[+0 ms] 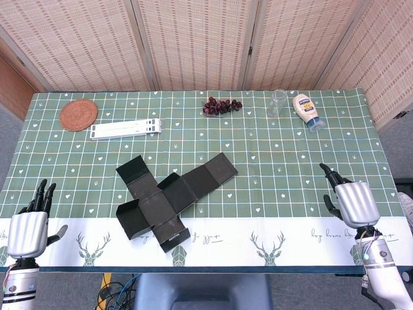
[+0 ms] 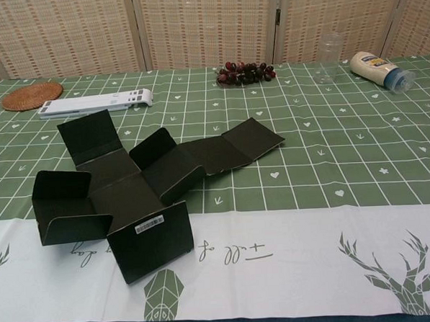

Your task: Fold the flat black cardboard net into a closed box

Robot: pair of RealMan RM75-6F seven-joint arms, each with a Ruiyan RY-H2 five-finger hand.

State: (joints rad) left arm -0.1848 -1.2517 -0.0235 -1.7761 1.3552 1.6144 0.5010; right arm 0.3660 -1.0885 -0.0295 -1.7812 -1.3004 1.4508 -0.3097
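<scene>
Left hand (image 1: 29,229) and right hand (image 1: 352,200) at table's near edge, fingers released, clear of cardboard net (image 1: 171,197).

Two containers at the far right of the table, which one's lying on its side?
The mayonnaise bottle, white with a blue cap, lies on its side. The clear glass beside it stands upright.

The left hand (image 1: 29,229) is seen at the lower left of the head view, with its fingers stretched out and pointing up the frame. Nothing is held in it. The right hand (image 1: 352,200) is seen at the lower right, its fingers spread apart and empty too. Neither hand is shown in the chest view
</scene>
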